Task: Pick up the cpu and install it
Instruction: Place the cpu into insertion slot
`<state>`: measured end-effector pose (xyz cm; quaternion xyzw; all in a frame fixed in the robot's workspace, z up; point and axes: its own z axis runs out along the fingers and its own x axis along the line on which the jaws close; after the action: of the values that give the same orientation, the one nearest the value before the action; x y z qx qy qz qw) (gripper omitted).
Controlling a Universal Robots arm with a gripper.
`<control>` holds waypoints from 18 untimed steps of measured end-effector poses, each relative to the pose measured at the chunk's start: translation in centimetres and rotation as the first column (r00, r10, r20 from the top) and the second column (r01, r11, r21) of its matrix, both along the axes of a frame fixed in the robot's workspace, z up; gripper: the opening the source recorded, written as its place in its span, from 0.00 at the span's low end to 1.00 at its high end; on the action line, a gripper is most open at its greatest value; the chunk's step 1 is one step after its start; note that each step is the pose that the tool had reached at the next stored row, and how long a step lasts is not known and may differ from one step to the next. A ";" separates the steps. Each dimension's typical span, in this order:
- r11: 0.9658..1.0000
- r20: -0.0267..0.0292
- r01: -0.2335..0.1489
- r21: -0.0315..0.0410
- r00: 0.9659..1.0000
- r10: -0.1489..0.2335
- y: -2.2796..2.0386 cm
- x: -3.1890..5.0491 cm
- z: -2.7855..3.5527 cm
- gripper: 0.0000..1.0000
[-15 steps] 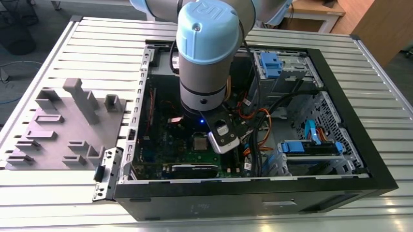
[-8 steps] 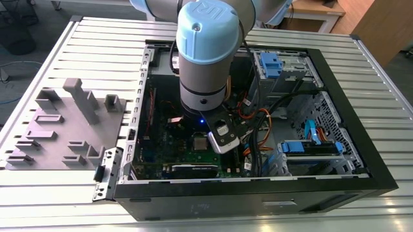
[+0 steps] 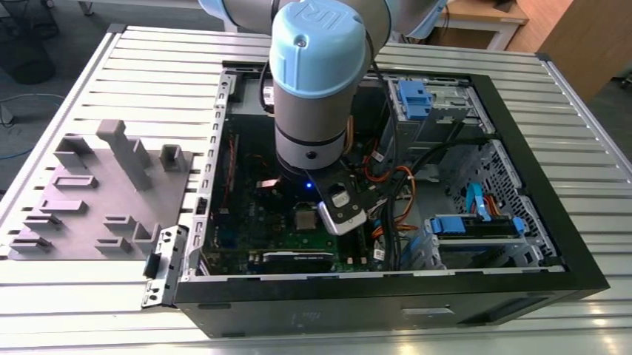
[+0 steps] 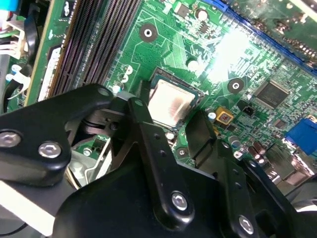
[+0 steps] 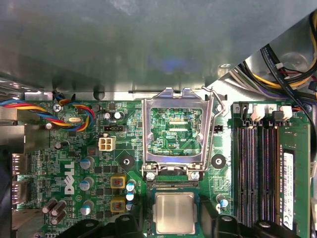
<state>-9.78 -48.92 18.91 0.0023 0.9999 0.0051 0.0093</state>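
Gripper (image 4: pixel 166 110): black fingers (image 4: pixel 148 144) spread apart, one on each side of the cpu (image 4: pixel 171 101); not gripping it.
cpu: lies flat in its socket on the green circuit board (image 5: pixel 89 148), silver top up, between the fingertips in both wrist views.
Socket frame (image 5: pixel 147 131): swung up and open, just beside the cpu.
Memory slots (image 5: pixel 247 168): near the socket.
Computer case (image 3: pixel 395 303): open, on a slatted table (image 3: pixel 593 148); arm (image 3: pixel 316 89) reaches down inside.
Grey fixture (image 3: pixel 99 192): on the table, at the exterior view's left of the case.
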 end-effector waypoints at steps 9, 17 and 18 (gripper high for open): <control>1.000 -0.001 0.003 0.000 1.000 -0.003 0.00 0.00 0.07 0.51; 0.999 0.000 0.039 0.000 0.999 -0.039 -0.04 -0.01 0.25 0.51; 0.999 0.000 0.050 0.000 0.999 -0.050 -0.05 -0.01 0.24 0.51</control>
<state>-9.79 -48.97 19.15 0.0275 0.9996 0.0049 0.0093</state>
